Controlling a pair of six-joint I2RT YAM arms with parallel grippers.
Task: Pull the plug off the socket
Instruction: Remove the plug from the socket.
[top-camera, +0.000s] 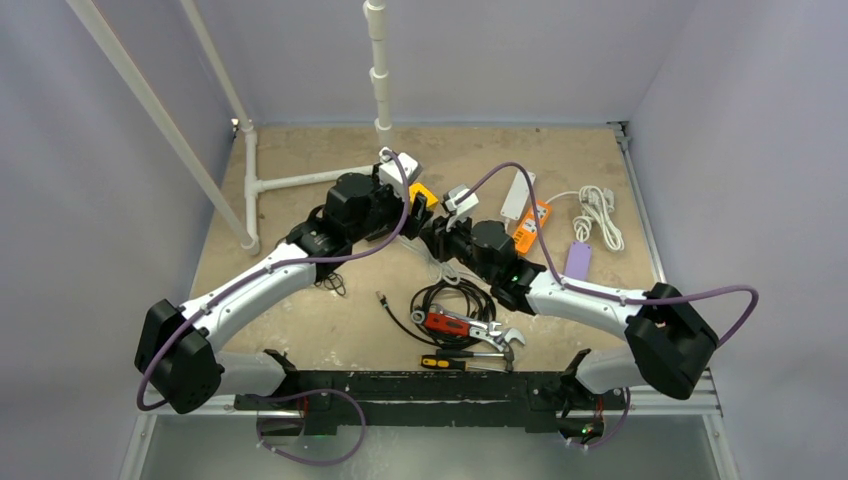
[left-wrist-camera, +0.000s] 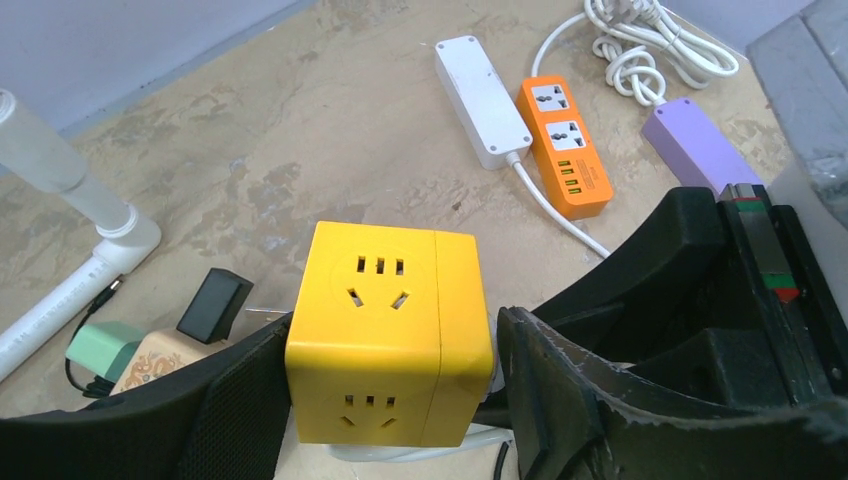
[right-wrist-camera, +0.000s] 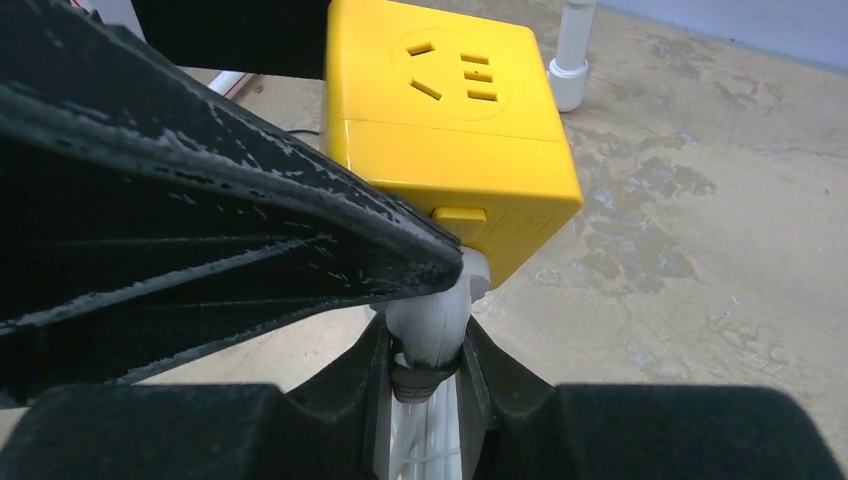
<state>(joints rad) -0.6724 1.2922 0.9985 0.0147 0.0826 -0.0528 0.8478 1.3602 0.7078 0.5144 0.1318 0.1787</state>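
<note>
At the yellow socket cube (left-wrist-camera: 385, 290): left gripper (left-wrist-camera: 392, 345) clamps its 2 sides, bracing it.
Against the cube: right gripper (right-wrist-camera: 425, 362) pinches the white plug (right-wrist-camera: 432, 322), aligned to pull straight away.

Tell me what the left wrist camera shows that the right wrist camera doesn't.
Only the left wrist view: the white power strip, orange power strip, purple box and black adapter lying on the table beyond the yellow socket cube. Only the right wrist view: the white plug seated low in the cube's side, pinched by the right gripper. Both: the yellow socket cube itself.
</note>
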